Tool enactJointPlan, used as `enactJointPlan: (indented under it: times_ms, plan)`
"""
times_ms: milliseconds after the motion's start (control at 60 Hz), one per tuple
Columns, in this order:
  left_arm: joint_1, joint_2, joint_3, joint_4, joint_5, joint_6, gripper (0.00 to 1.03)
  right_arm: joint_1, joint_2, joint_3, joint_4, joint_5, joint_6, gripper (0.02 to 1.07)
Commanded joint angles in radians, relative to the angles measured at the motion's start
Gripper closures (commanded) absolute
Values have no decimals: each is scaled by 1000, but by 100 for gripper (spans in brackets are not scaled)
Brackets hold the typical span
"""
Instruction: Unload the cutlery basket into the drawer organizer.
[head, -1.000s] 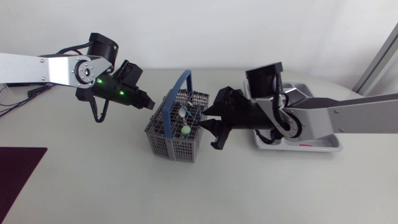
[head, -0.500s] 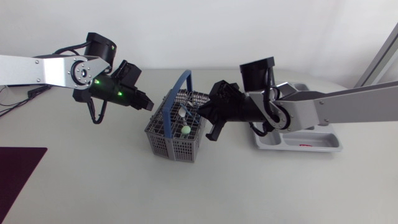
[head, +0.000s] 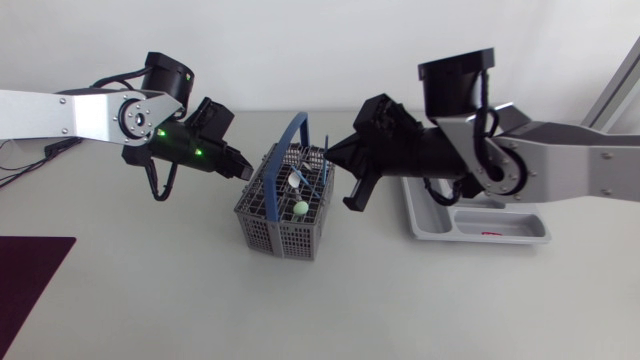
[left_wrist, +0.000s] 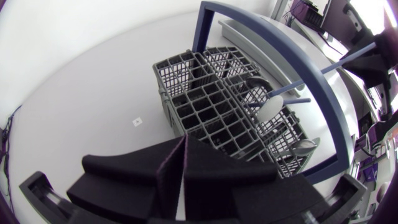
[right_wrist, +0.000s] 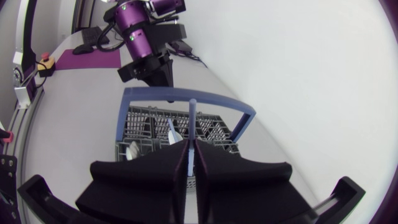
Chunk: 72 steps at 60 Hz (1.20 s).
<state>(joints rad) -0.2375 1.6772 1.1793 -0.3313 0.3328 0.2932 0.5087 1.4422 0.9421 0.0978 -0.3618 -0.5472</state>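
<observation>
One blue-handled utensil (right_wrist: 192, 121) is pinched by the right gripper (head: 340, 182) at the cutlery basket's (head: 280, 236) three o'clock for lifting out; the left gripper (head: 241, 170), pressed together, seemingly braces nine o'clock.

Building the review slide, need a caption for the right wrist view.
Right gripper shut on a blue utensil handle rising from the cutlery basket, left gripper beyond it.

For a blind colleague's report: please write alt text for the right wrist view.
The right gripper is shut on a thin blue utensil handle, with the grey cutlery basket just ahead of it. Beyond the basket's blue carry handle, the left gripper points toward the basket.
</observation>
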Motion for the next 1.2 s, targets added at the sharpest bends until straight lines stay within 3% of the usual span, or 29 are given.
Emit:
enactJointPlan:
  times_ms: [0, 250, 450, 700, 900, 1183]
  plan:
    - [-6, -25, -23, 5, 6, 23, 85, -2, -92, 0, -50, 15, 12, 101]
    - [-16, -65, -41, 5, 6, 23, 85, -67, -229, 43, -239, -25, 87, 101]
    - [-16, -86, -58, 5, 6, 29, 85, -266, -187, 126, -432, -143, 116, 101]
    - [-16, -100, -66, 5, 6, 40, 85, -507, 83, 342, -670, -200, 115, 101]
    - [-20, -108, -72, 5, 6, 47, 85, -572, 276, 495, -793, -198, 132, 101]
    - [-23, -131, -87, 5, 6, 58, 85, -596, 512, 633, -865, -160, 161, 101]
